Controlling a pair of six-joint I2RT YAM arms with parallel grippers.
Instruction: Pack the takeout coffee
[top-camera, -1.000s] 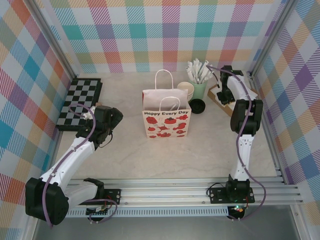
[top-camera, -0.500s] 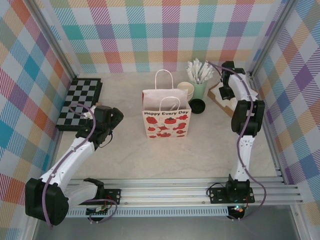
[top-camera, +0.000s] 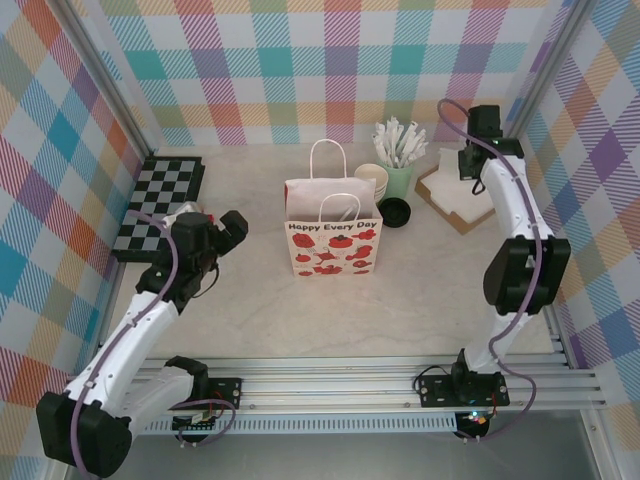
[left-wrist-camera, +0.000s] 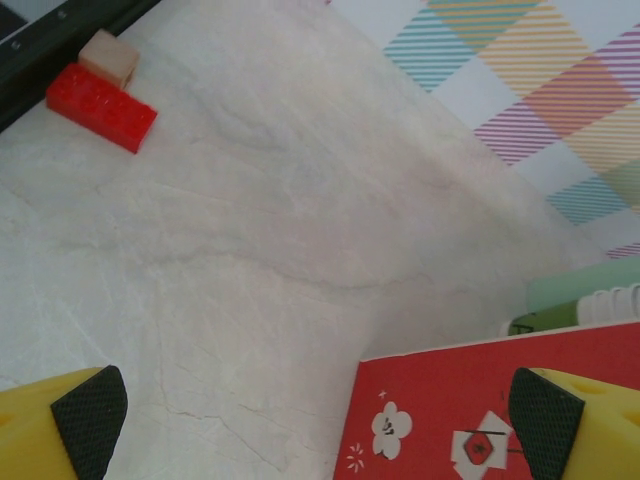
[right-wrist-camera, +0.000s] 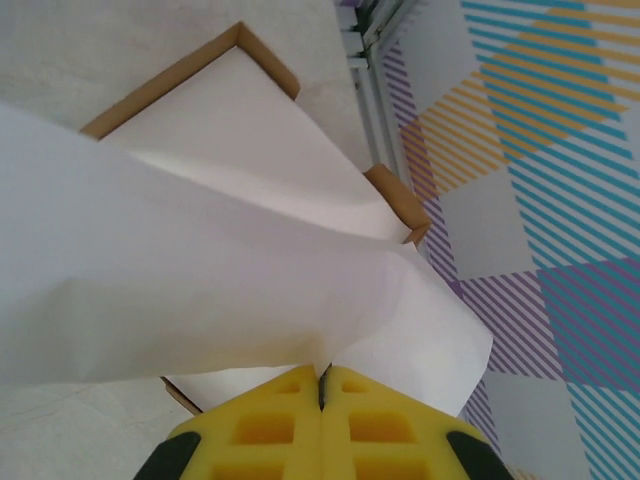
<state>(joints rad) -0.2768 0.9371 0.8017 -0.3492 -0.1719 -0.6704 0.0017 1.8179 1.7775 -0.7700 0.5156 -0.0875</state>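
The takeout coffee, a dark green cup with a black lid, stands on the table just right of the white and red paper bag. A sliver of the stacked cups peeks over the bag in the left wrist view. My right gripper hangs over the brown cardboard tray at the back right. That gripper is shut on a white paper sheet lifted above the tray. My left gripper stands open left of the bag, and the left gripper holds nothing.
A stack of cream cups and a pale green holder of white stirrers stand behind the coffee. A checkerboard lies at the left, with a red brick and a tan cube beside it. Plaid walls close the back and sides.
The right arm has swung up and to the right, raising its gripper with the white sheet above the tray. The left arm has risen slightly.
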